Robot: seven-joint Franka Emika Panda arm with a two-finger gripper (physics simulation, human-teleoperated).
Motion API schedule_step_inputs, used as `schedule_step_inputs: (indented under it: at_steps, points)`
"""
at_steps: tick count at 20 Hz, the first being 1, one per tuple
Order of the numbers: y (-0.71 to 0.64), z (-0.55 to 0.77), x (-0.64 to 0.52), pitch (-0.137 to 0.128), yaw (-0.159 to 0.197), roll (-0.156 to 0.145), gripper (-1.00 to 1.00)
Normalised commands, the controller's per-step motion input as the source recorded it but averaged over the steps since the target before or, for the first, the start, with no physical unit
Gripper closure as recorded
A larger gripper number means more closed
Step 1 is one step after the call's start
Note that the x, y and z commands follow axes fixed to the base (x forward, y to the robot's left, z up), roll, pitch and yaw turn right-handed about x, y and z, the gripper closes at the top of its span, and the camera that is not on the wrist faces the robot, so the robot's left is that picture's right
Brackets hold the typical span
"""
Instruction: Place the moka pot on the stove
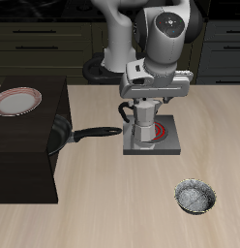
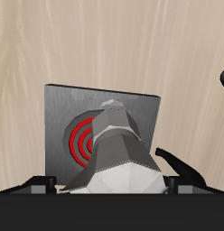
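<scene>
The silver faceted moka pot [image 1: 144, 122] stands upright between my fingers, over the flat grey stove [image 1: 168, 145] and its red spiral burner [image 1: 164, 129]. My gripper [image 1: 142, 109] is open around the pot's upper part. In the wrist view the moka pot [image 2: 118, 155] fills the space between my fingers [image 2: 41, 183], with its handle to one side. Past it lies the stove [image 2: 61, 113] with the red burner [image 2: 82, 142] partly covered by the pot. I cannot tell whether the pot's base touches the stove.
A black frying pan [image 1: 60, 134] sits beside the stove, its handle [image 1: 96, 133] pointing at it; the handle tip also shows in the wrist view [image 2: 223, 79]. A dark cabinet [image 1: 25, 155] carries a plate [image 1: 17, 101]. A shallow metal bowl [image 1: 195, 197] lies near the table's front edge.
</scene>
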Motion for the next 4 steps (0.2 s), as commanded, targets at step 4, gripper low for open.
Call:
schedule_step_inputs:
  at_steps: [4]
  points:
    - [-0.07,0.4,-0.35,-0.055,0.003,0.062,-1.0]
